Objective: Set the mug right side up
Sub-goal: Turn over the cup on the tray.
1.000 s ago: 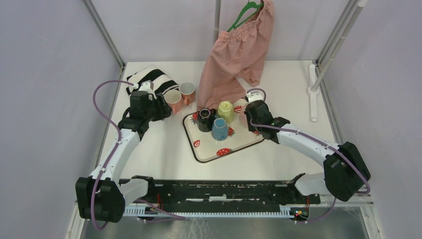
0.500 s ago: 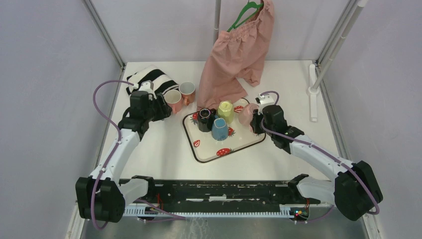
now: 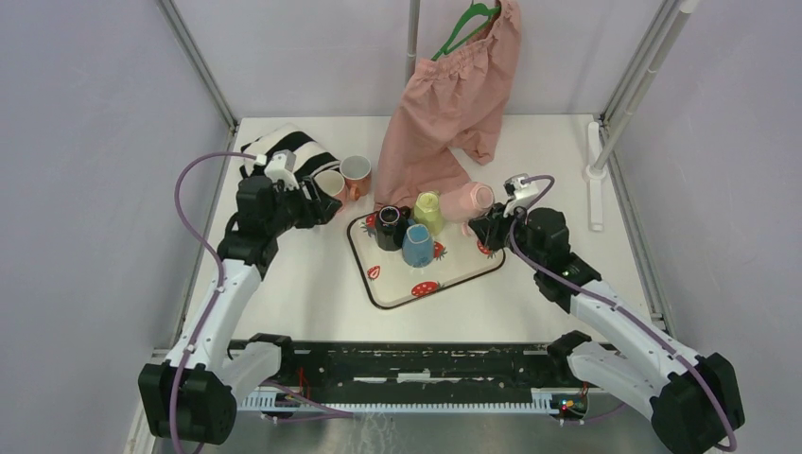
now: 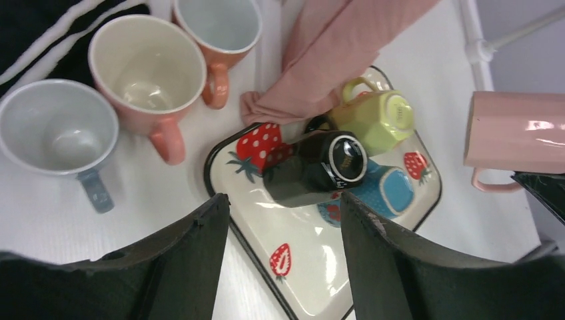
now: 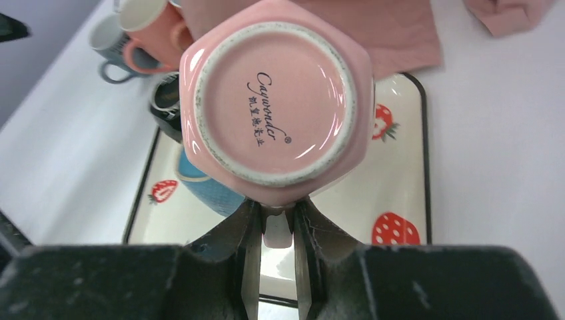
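Observation:
My right gripper (image 5: 276,212) is shut on the handle of a pink mug (image 5: 276,100) and holds it in the air, tipped on its side, above the right end of the strawberry tray (image 3: 454,274). Its base faces the right wrist camera. From above, the pink mug (image 3: 466,200) lies sideways beside my right gripper (image 3: 485,225), and it also shows in the left wrist view (image 4: 516,132). My left gripper (image 3: 320,210) is open and empty, left of the tray. A black mug (image 4: 320,167), a yellow mug (image 4: 373,113) and a blue mug (image 4: 393,190) sit upside down on the tray.
Three upright mugs stand left of the tray: grey (image 4: 56,130), peach (image 4: 146,73) and orange (image 4: 216,27). A striped black-and-white cloth (image 3: 284,147) lies at the back left. Pink shorts (image 3: 454,95) hang from a hanger and drape onto the table behind the tray. A white rail (image 3: 596,175) stands at right.
My right gripper has lifted the pink mug off the tray, tipping the mug onto its side. My left arm has risen slightly.

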